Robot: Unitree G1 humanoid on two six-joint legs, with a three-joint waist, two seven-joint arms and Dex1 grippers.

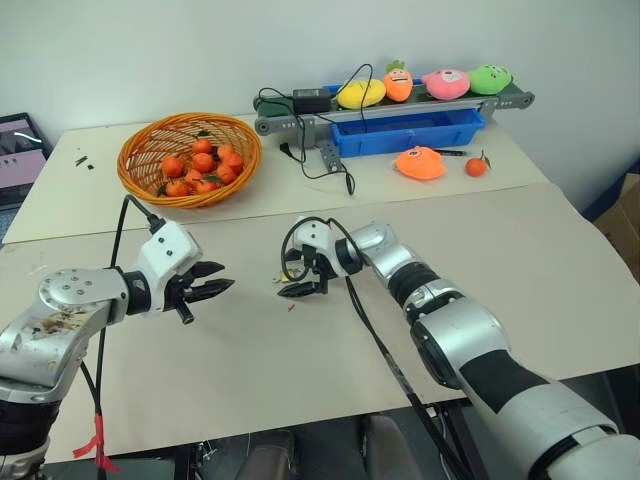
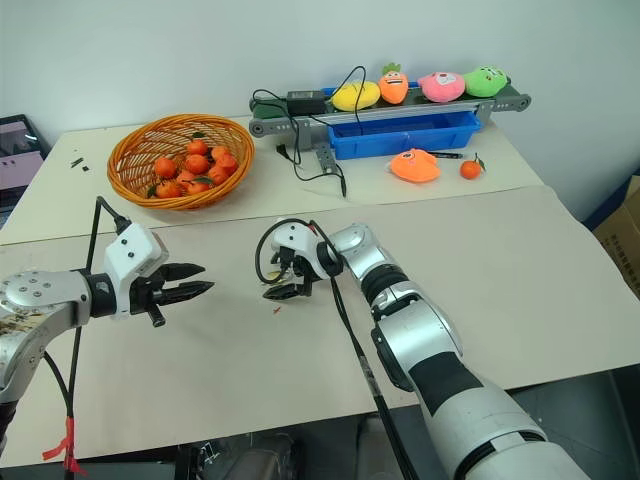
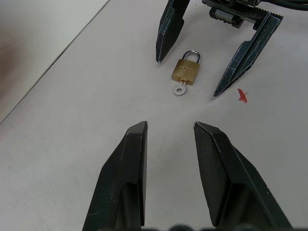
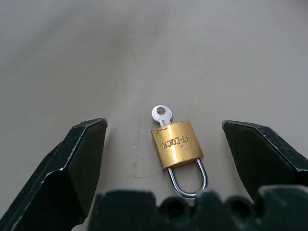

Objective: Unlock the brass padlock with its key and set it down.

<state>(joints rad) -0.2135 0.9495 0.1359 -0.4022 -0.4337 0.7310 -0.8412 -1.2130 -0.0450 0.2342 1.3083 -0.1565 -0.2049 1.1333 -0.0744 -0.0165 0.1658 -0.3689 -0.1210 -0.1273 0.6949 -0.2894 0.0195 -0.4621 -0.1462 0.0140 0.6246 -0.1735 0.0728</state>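
A brass padlock [image 4: 177, 145] lies flat on a pale surface [image 1: 250, 350], with its key [image 4: 161, 114] already seated in the keyhole at the bottom of the body. The key's round bow sticks out of one end and the silver shackle [image 4: 189, 179] loops out of the other, and the shackle looks closed. The lock's long axis runs from shackle to key.

The right end effector [image 1: 300, 290] hangs just above the lock, its two black fingers spread wide and standing one on each side of the brass body, touching nothing. The shackle end points toward this end effector's palm; the key end points away from it, toward the other arm.

The left end effector [image 1: 213, 288] hovers some way to the left, pointing at the lock along that same long axis, its fingers partly open and empty. The key bow faces it directly.

The right arm is much the nearer. It seems placed to close across the body's width, leaving the key for the left.
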